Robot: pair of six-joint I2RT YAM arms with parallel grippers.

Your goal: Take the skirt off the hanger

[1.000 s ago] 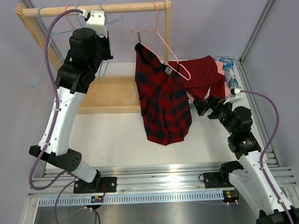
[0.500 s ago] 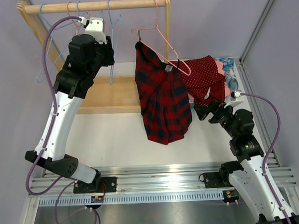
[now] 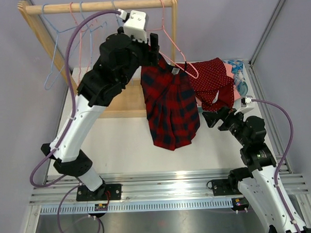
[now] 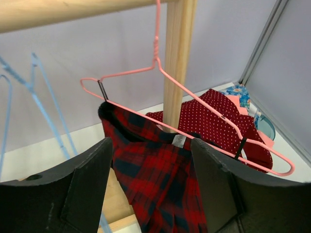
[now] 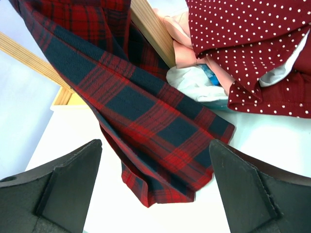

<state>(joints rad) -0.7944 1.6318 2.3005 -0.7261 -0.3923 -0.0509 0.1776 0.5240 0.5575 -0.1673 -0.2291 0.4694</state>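
Plaid skirt [image 3: 171,110] hangs clipped to pink hanger [image 4: 156,48], long axis vertical. Left gripper [image 4: 151,145], jaws apart and empty, faces the waistband and is nearer. Right gripper [image 5: 155,145], jaws wide apart, sits beside the hem.

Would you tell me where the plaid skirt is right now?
In the top view, the plaid skirt hangs centre-right from the pink hanger on the wooden rail, with the polka-dot garment just to its right.
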